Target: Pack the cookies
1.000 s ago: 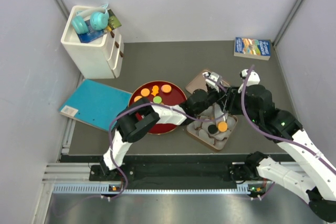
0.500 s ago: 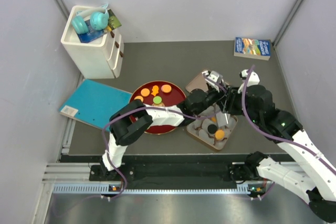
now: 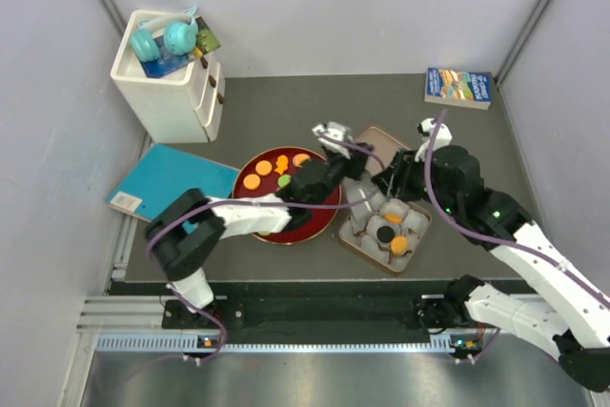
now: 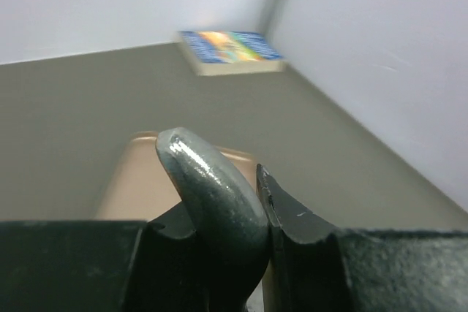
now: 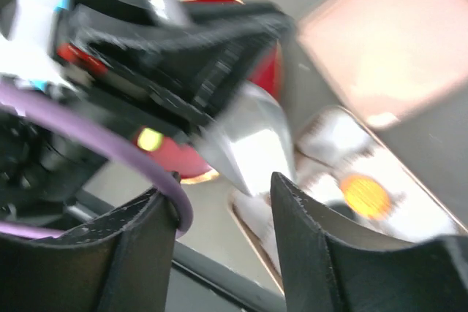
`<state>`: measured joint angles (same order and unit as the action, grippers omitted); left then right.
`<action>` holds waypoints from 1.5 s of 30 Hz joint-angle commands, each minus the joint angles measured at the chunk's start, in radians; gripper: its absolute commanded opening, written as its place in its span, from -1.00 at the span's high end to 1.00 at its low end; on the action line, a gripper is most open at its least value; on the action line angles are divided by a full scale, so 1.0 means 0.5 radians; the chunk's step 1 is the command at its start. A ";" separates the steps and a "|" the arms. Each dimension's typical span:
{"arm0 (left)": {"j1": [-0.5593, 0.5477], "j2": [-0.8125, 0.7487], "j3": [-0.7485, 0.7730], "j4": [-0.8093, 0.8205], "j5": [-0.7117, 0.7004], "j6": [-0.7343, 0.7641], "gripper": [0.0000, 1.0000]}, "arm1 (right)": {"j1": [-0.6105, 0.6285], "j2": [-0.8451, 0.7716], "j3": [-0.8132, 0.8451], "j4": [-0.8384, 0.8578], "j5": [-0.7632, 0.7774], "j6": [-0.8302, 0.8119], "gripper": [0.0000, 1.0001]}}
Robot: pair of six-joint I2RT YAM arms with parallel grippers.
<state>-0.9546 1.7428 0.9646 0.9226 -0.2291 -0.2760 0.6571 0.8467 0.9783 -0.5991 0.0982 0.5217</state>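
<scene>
Grey surface, seen from overhead: three cookies (image 3: 393, 218), two orange and one black, sit in the paper cups (image 3: 416, 226) of the tray (image 3: 351, 243) at centre right. Several orange ones and a green one wait on the red plate (image 3: 297, 234) at centre, so I judge the packing under halfway done. I see the left gripper (image 3: 334, 132) over the plate's upper right edge and the right gripper (image 3: 394, 181) over the tray.

Left wrist view: jaws almost together, a grey rounded object between them.

Right wrist view: jaws moderately apart and empty; one orange cookie (image 5: 365, 193) lies in its cup at lower right.
</scene>
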 commanded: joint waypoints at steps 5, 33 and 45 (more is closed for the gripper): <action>0.617 -0.834 -0.358 -0.093 -0.373 -0.276 1.00 | -0.026 0.572 0.065 0.213 0.135 -0.086 -0.02; 1.814 -0.219 -0.680 0.799 0.133 -1.260 1.00 | -0.154 1.451 0.326 0.505 -0.203 -0.110 -0.03; 1.882 0.058 -0.622 1.128 0.329 -1.415 1.00 | -0.243 1.773 0.338 0.689 -0.304 -0.123 -0.01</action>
<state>-0.0204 1.7985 0.6193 1.2278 -0.0959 -0.9741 0.5449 1.6741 1.0992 -0.2943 -0.0486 0.4881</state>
